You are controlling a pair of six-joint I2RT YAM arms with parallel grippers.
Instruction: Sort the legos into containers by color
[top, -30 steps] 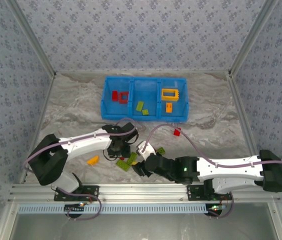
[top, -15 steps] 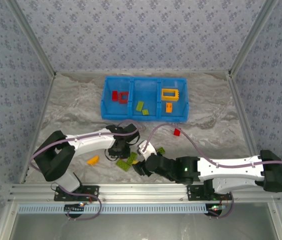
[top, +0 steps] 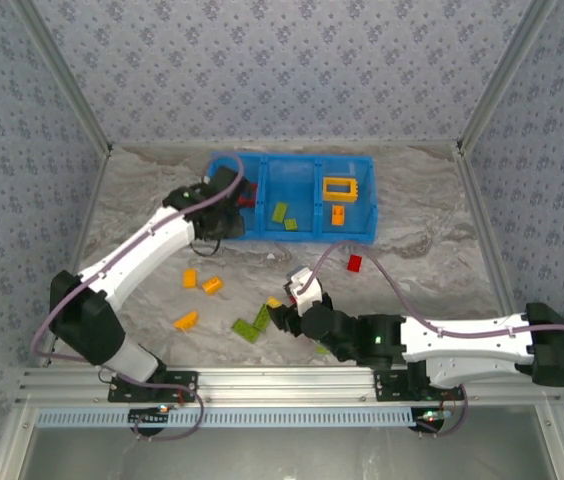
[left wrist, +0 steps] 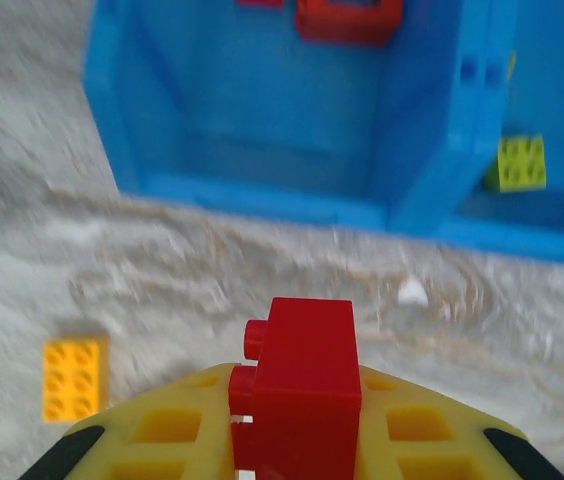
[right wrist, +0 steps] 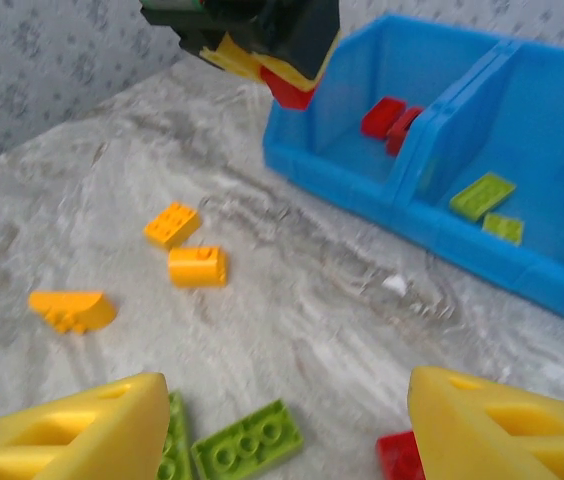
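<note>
My left gripper (left wrist: 297, 400) is shut on a red brick (left wrist: 302, 385) and hangs just in front of the left compartment of the blue tray (top: 302, 238), where a red frame (top: 250, 195) lies. The right wrist view shows that held red brick (right wrist: 287, 85) above the tray's near left corner (right wrist: 362, 185). Green bricks (top: 279, 212) lie in the middle compartment, and a yellow frame (top: 339, 187) and an orange brick (top: 337, 213) in the right one. My right gripper (right wrist: 292, 420) is open and well above the table, with a green plate (right wrist: 247, 445) and a red brick (right wrist: 402, 455) between its fingers (right wrist: 82, 430).
Loose on the table are orange bricks (top: 190, 277) (top: 212, 285) (top: 185, 320), green pieces (top: 254, 325) and a red brick (top: 354, 263) by the right arm's cable. The cage's patterned walls close in three sides. A metal rail (top: 282, 380) runs along the near edge.
The left arm has swung from the brick pile at the front up to the tray's left end, carrying the red brick. Two orange bricks are uncovered. The right gripper has edged forward.
</note>
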